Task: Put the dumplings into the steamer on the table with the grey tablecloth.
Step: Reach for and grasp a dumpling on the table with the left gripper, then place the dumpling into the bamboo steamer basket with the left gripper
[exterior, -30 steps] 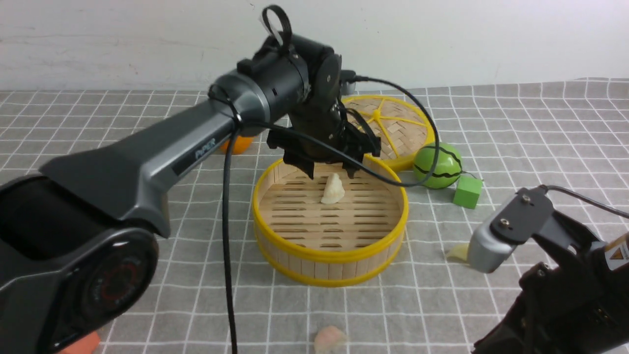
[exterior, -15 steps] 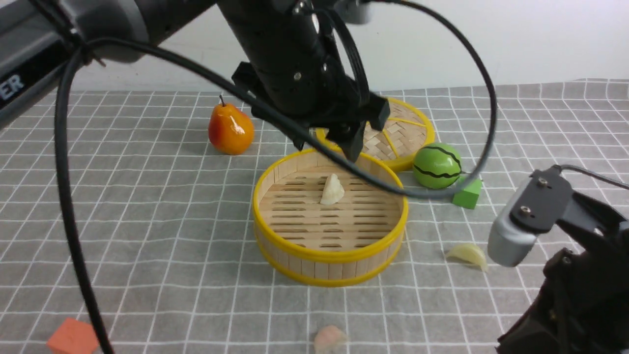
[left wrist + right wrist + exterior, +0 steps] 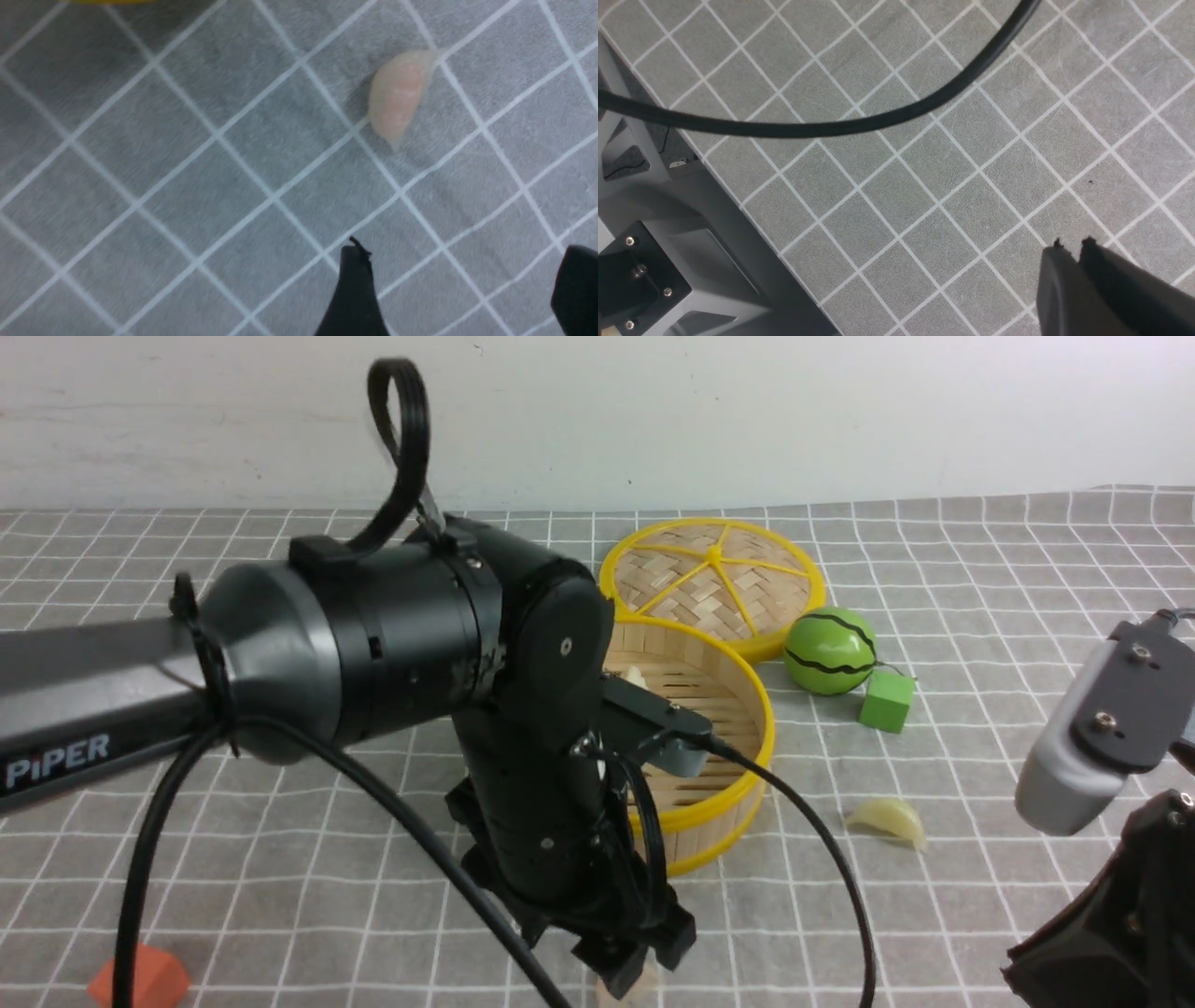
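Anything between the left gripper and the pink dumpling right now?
Nothing: in the left wrist view, only bare grey tablecloth separates the open left gripper from the pink dumpling.

Steamer (image 3: 724,803) half hidden behind left arm (image 3: 392,635) — pinkish dumpling (image 3: 649,982) mostly under left hand (image 3: 630,963)

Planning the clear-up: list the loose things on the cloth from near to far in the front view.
orange block → yellowish dumpling → green block → green striped ball → woven lid. The steamer is left out, since it spans several of these.
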